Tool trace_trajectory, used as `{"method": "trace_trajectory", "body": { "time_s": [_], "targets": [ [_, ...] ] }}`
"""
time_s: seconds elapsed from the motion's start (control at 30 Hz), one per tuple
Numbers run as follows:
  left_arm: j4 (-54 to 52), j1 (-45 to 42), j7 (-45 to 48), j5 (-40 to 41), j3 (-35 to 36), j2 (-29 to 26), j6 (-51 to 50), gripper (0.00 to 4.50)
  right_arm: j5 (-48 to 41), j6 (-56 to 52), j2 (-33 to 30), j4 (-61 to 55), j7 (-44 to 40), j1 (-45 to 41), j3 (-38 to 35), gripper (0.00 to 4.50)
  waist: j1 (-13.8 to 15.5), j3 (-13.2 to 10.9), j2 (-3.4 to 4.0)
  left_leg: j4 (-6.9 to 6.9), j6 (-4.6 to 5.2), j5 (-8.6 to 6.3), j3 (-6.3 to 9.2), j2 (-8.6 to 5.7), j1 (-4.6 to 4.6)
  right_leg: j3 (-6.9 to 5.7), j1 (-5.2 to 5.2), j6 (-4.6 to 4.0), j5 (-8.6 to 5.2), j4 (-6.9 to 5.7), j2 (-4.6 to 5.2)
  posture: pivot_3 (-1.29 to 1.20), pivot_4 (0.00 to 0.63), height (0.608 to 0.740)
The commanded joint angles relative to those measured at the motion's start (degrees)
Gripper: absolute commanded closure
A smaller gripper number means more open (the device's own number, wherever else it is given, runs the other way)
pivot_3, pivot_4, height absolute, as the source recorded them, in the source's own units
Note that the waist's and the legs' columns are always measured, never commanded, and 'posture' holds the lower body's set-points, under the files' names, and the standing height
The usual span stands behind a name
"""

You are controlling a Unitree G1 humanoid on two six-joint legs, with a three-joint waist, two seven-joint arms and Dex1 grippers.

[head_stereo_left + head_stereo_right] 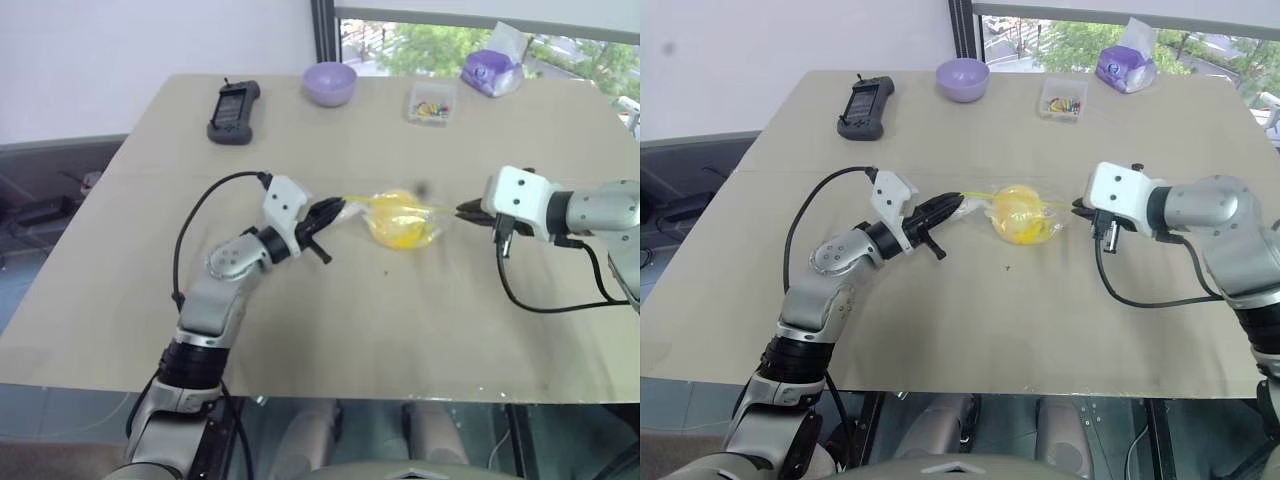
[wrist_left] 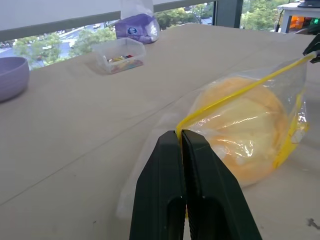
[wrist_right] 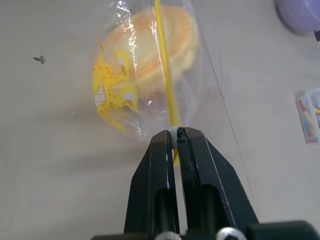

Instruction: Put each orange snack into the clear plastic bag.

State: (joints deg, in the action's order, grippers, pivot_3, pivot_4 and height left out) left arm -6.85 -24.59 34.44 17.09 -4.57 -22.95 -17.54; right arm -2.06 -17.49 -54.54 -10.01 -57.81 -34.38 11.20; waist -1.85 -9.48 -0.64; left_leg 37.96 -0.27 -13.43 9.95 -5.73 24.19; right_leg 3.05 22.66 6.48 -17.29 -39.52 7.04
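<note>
The orange snack [image 1: 402, 226] lies inside the clear plastic bag [image 1: 425, 237], which hangs just above the middle of the table. My left gripper [image 1: 337, 209] is shut on the left end of the bag's yellow zip strip [image 2: 235, 94]. At the strip's right end my right gripper [image 1: 462, 210] is shut too. The strip runs taut between the two. In the right wrist view the bag [image 3: 120, 100] shows a yellow printed figure and the snack [image 3: 160, 45] sits behind it.
On the beige table [image 1: 330, 340] the far side holds a black handheld controller [image 1: 233, 112], a purple bowl [image 1: 330, 84], a small clear box of coloured bits [image 1: 432, 102] and a purple packet in plastic [image 1: 492, 66]. A window lies beyond.
</note>
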Motion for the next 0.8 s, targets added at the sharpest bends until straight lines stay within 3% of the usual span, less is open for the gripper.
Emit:
{"method": "trace_trajectory", "body": {
  "time_s": [0.03, 0.17, 0.2, 0.8],
  "targets": [
    [-2.77, 0.09, 0.87, 1.12, 2.28, -0.62, 0.39, 4.50, 0.51, -0.83, -0.86, 0.25, 0.62, -0.77, -3.44, 4.14, 0.00, 0.00, 0.00, 0.00, 0.00, 0.00, 0.00, 0.00, 0.00, 0.00, 0.00, 0.00, 0.00, 0.00, 0.00, 0.00, 0.150, 0.740],
    [-3.79, 0.17, 1.45, 1.63, 1.85, -0.21, 0.42, 3.20, 0.07, -1.79, -0.16, -0.11, 1.07, -0.87, -4.19, 2.70, -0.03, 0.00, 0.00, -0.01, 0.00, 0.00, 0.00, 0.00, 0.00, 0.00, 0.00, 0.00, 0.00, 0.01, 0.00, 0.00, 0.150, 0.740],
    [-3.65, 0.11, 1.60, 1.11, 1.60, -0.23, 0.85, 2.62, 0.03, -1.97, -0.15, -0.16, 0.94, -0.87, -4.18, 2.10, -0.03, 0.00, 0.00, -0.01, 0.00, 0.00, 0.00, 0.00, 0.00, 0.00, 0.00, 0.00, 0.00, 0.01, 0.00, 0.00, 0.150, 0.740],
    [-2.80, 0.85, 3.18, 0.25, 1.89, -0.31, 2.97, 2.62, 2.19, -0.68, 3.77, 4.51, 1.58, -1.81, -1.77, 2.10, 0.00, 0.00, 0.00, -0.03, 0.00, 0.00, -0.01, 0.00, 0.00, 0.00, 0.00, 0.00, 0.00, 0.04, 0.00, 0.00, 0.150, 0.740]
  ]
}}
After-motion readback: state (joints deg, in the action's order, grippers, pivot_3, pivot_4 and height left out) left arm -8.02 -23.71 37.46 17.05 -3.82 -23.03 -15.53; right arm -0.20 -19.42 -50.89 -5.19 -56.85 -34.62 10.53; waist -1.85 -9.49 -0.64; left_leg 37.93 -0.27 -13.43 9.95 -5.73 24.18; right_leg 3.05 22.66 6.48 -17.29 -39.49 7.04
